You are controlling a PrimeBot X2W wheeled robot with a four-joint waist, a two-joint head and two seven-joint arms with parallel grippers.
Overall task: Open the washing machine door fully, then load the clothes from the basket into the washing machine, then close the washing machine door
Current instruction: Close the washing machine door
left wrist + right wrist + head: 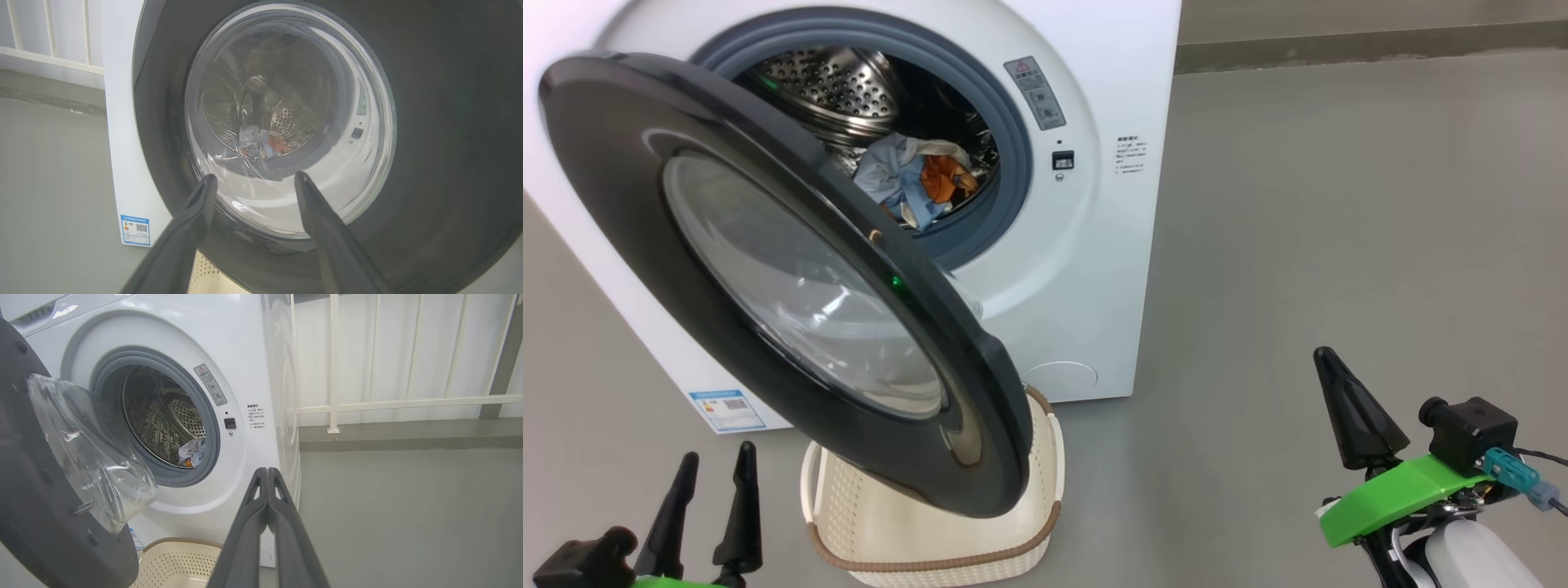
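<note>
Head view has the washing machine door [792,278] standing partway open at 9 o'clock, hanging over the basket [931,563]. The basket sits on the floor at 6 o'clock against the washing machine [1094,245], and the part of its bottom that shows looks empty. The clothes [915,184] lie bunched low in the drum at about 11 o'clock, so loading seems done and shutting the door is the step left. The left gripper [717,453] sits at 7 o'clock, fingers parted with nothing between them. In the left wrist view it is aimed at the door's outer face, close to the glass; whether it touches I cannot tell. The right gripper [1327,359], at 4 o'clock, has its fingers pressed together around nothing. The door is probably rigid, fairly heavy and glossy-slick, turning on its hinge. A flat push on the black ring near the free edge, clear of the bulging window, should swing it, with a firm last press for the latch.
</note>
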